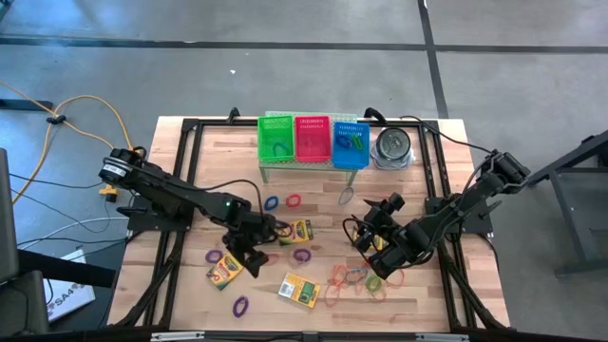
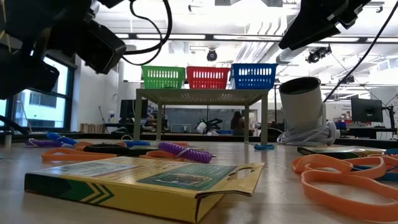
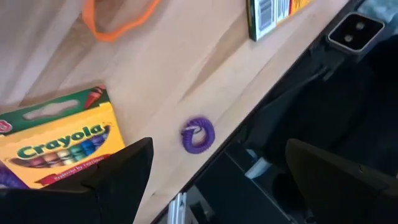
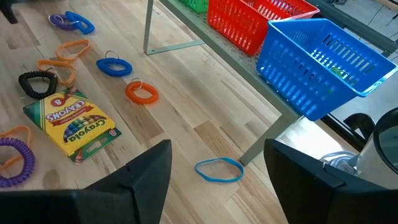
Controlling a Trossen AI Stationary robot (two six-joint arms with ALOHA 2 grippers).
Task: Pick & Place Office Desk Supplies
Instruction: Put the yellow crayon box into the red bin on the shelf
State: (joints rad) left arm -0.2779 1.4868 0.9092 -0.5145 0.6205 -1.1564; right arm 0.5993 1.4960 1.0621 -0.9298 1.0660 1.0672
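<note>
My left gripper (image 1: 249, 249) hangs a little left of centre in the overhead picture, its fingers spread wide and holding nothing. It sits above the wooden counter (image 1: 190, 171), just beside one crayon box (image 1: 225, 270) that lies at its lower left. In my left wrist picture that same box (image 3: 53, 146) fills the lower left, and a small purple coiled loop (image 3: 198, 134) lies near the counter's edge at centre.

My right gripper (image 1: 377, 239) hovers right of centre in the overhead picture, its fingers partly apart and empty. Below it a cluster of orange and red rubber bands (image 1: 351, 280) spreads across the counter. In my right wrist picture a blue rubber band (image 4: 219, 169) lies at lower centre, between my two dark fingers (image 4: 140, 180).

A second crayon box (image 1: 297, 231) rests at centre, between my two arms, and a third (image 1: 298, 290) lies at lower centre. More loops are scattered around them.

At the upper centre a green basket (image 1: 275, 138), a red basket (image 1: 312, 139) and a blue basket (image 1: 350, 142) stand side by side on a small raised shelf (image 2: 199, 94), with a round metal tin (image 1: 392, 147) just to their right.
</note>
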